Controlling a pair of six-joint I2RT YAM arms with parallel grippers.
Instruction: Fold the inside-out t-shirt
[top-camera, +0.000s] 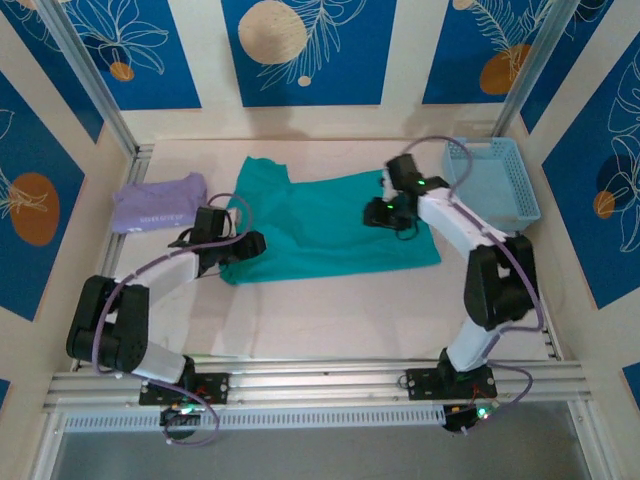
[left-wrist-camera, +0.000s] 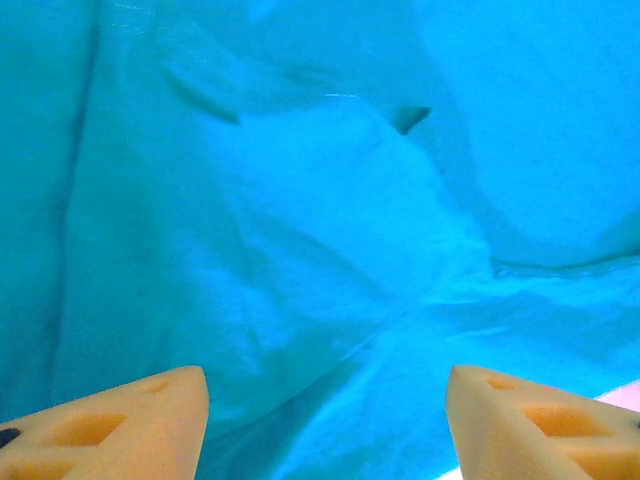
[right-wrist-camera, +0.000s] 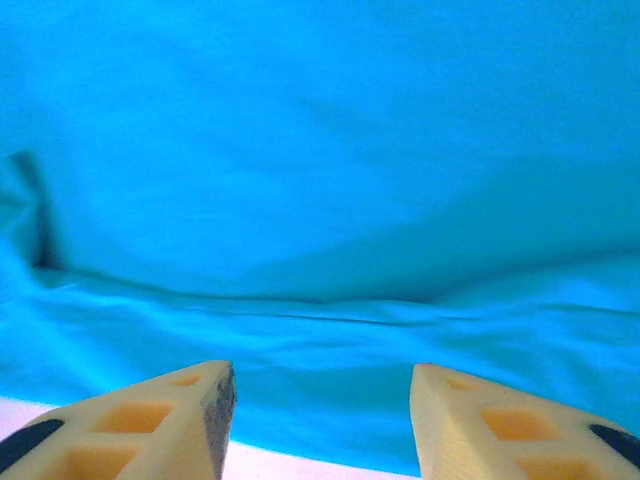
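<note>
The inside-out t-shirt (top-camera: 320, 230) is spread flat on the bench (top-camera: 330, 310) at the middle of the top view. Its long axis runs from left to right across the frame, and one sleeve juts toward the upper left. Which end carries the collar cannot be told, and no print or tag is seen. The left fingers (left-wrist-camera: 110, 425) are set at the lower left corner of the cloth in the top view. In the left wrist view they stand well apart with nothing pinched between them, and rumpled teal fabric lies just ahead and below. The right fingers (right-wrist-camera: 140, 420) are placed over the upper right part of the shirt. In the right wrist view they are parted about halfway and hold nothing. A long edge of the cloth lies crosswise just ahead of them, and a strip of pale bench shows below it. Each end of the long axis is thus covered by its own arm, left end by the left and right end by the right, so gripping the near edge at both ends and drawing the shirt toward the front is judged the likely next step. A lavender folded shirt (top-camera: 158, 202) lies just beyond the left end, near it but apart. A light blue basket (top-camera: 495, 180) stands at the upper right, close to the right arm.
</note>
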